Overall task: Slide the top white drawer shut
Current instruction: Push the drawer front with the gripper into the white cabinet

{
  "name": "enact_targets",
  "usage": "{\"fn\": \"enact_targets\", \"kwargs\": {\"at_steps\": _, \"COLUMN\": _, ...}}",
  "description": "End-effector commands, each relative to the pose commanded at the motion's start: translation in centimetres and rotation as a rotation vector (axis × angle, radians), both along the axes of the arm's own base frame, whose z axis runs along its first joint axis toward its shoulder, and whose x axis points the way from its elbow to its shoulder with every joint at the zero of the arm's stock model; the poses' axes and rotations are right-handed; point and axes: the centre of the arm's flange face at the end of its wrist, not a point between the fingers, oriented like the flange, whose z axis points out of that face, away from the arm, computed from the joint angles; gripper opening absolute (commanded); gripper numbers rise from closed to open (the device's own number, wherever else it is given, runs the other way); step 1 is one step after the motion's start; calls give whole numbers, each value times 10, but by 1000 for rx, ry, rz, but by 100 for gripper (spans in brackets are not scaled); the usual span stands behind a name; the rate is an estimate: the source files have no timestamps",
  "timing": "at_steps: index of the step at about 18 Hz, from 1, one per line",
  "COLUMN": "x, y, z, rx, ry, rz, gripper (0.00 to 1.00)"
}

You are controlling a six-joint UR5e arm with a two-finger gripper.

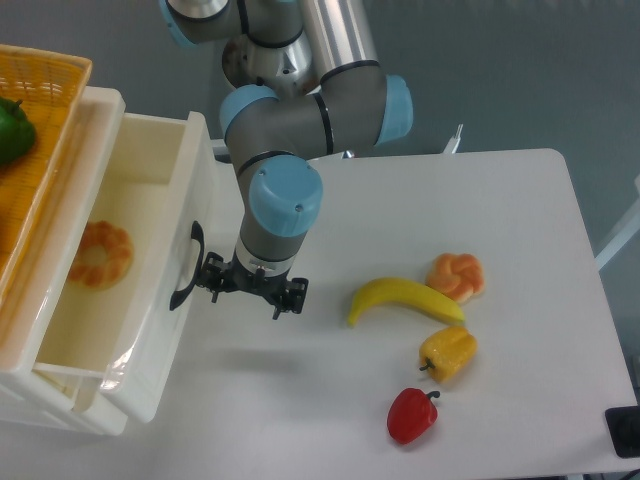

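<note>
We find the top white drawer [150, 330] at the left side of the table [520, 230], pulled out from its cabinet and partly open, its interior exposed to the overhead camera. Its black arched handle [187, 268] sits on the front panel, facing the arm. Inside the drawer we note a ring-shaped pastry [96, 254] resting on the floor of the compartment, toward the cabinet side.

The gripper [251, 290] stands just beside the drawer front, right up against the handle; we cannot tell whether it actually touches it. Its fingers point downward, and they are spread wide apart. Nothing is seen held between them.

Above the drawer, on top of the cabinet, we record a woven orange basket [45, 80] holding a green pepper [12, 128] at the frame edge.

On the table, well apart from the drawer, lie a banana [402, 297], a twisted bun [456, 275] touching its far end, a yellow pepper [449, 351] just below the banana, and a red pepper [412, 415] nearer the front edge.
</note>
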Motion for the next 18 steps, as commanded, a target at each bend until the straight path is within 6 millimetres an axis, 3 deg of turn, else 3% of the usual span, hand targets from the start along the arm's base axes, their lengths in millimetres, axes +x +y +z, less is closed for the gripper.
{"fn": "enact_targets", "kwargs": {"at_steps": 7, "x": 21, "y": 10, "z": 6, "rx": 8, "ry": 13, "rz": -41, "gripper": 100}}
{"fn": "enact_targets", "kwargs": {"at_steps": 18, "x": 33, "y": 15, "z": 11, "rx": 18, "ry": 24, "rz": -64, "gripper": 100}}
